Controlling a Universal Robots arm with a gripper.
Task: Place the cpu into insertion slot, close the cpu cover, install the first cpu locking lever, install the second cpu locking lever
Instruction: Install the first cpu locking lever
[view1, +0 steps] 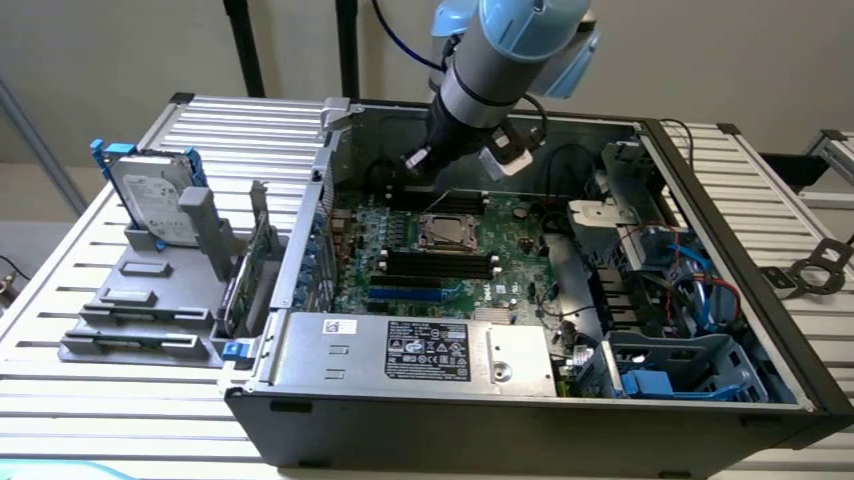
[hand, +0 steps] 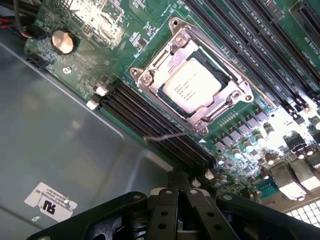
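The cpu, a pale silver square, lies flat in the insertion slot on the green board. The silvery cpu cover is folded down around it like a frame. One thin wire locking lever sticks up free over the memory slots beside the socket. My gripper hovers above the board off the socket's lever side, its black fingers shut with nothing between them. In the exterior view the gripper hangs inside the open case, above and behind the socket.
Long black memory slots flank the socket on both sides. A coin battery sits near the grey case wall. The power supply fills the case's front; cables crowd the exterior view's right. A hard drive stands outside.
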